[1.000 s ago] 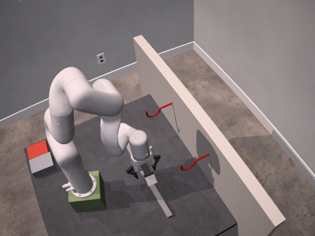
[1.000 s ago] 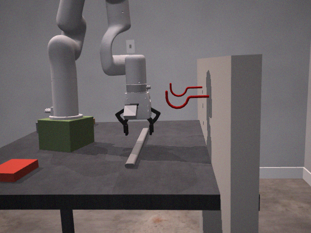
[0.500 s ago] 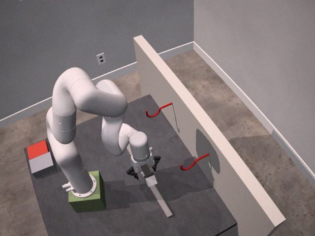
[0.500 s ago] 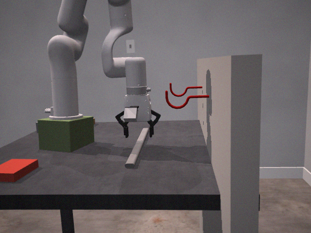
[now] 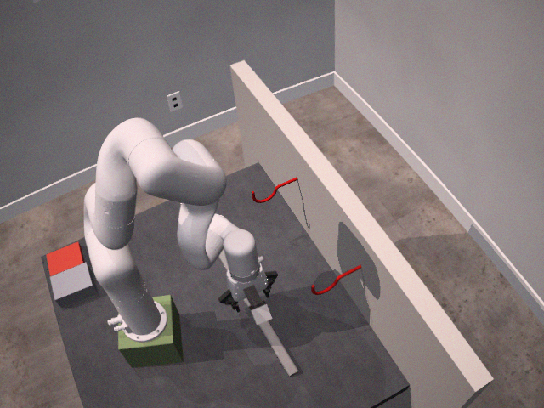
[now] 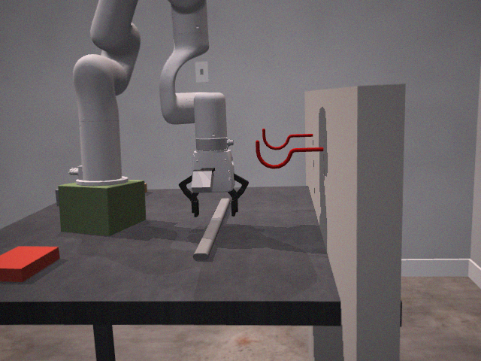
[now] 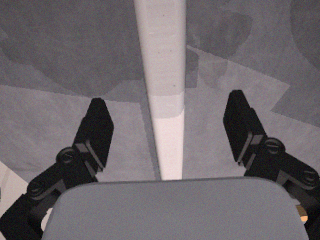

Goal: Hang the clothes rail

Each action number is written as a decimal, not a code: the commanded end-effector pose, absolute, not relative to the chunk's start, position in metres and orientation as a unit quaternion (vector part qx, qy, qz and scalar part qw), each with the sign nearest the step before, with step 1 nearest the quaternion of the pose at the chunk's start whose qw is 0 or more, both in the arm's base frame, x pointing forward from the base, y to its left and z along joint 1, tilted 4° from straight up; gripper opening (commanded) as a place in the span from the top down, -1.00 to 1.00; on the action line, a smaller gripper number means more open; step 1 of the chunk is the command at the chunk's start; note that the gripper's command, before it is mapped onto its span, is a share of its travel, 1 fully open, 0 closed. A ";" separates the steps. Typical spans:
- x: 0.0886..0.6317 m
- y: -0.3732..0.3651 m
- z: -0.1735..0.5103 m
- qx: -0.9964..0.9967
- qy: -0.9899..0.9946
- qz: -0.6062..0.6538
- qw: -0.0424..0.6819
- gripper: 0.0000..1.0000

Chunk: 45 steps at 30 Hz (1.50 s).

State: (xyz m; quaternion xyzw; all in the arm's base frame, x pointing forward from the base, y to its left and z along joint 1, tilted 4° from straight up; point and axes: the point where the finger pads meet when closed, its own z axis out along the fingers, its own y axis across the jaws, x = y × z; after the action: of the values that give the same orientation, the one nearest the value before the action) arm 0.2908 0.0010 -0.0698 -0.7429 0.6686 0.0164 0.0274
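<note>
Rail between open pincer fingers

You are looking at the tool hanging wide open over the middle of the clothes rail, one finger standing on each side. The rail is lying on the dark bench. Two red wall hooks are jutting from the beige panel.

The pale grey clothes rail lies flat on the table, two red wall hooks unused.
</note>
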 end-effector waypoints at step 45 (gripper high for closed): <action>0.292 0.002 -0.088 -0.743 0.669 0.015 0.029 -1.00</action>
State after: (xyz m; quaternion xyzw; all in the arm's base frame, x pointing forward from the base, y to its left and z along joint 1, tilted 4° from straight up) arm 0.2911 0.0021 -0.0881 -0.7429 0.6686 0.0162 0.0280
